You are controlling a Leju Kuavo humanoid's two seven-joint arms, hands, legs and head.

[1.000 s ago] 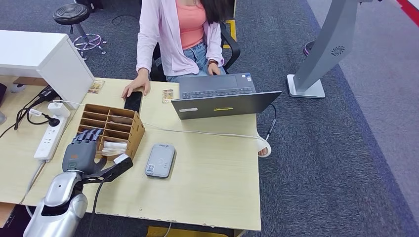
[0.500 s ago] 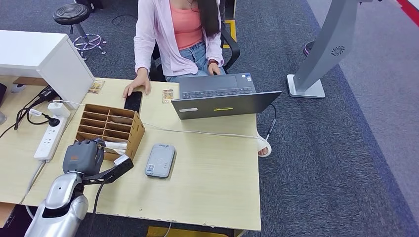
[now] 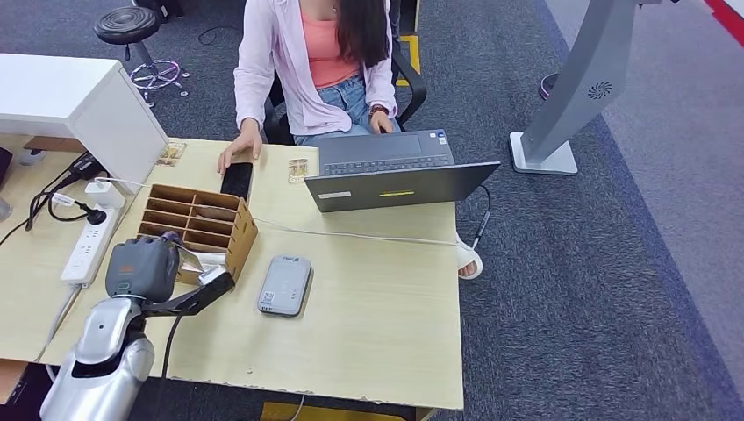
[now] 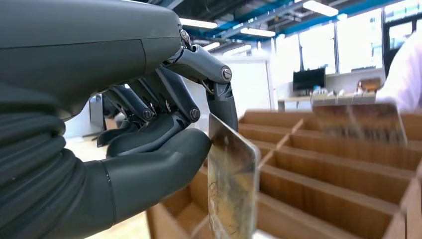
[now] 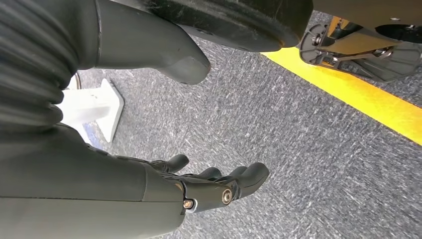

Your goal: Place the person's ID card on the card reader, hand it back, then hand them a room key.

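No legible text in any view.
Card reader [image 3: 286, 285]: small dark marking at its near edge and a faint logo on top, both too small to read. Laptop [image 3: 395, 171]: yellow sticker and white sticker on the lid back, blue sticker by the keyboard, print unreadable on all three. Grey stand [image 3: 582, 88] on the carpet: dark swirl emblem, no lettering visible. Left hand [image 3: 143, 268]: orange patch on its back, characters too small to resolve. Card [image 4: 230, 184] in the left wrist view: worn, mottled face, nothing readable. Right wrist view: yellow floor stripe [image 5: 358, 94], plain, no characters.
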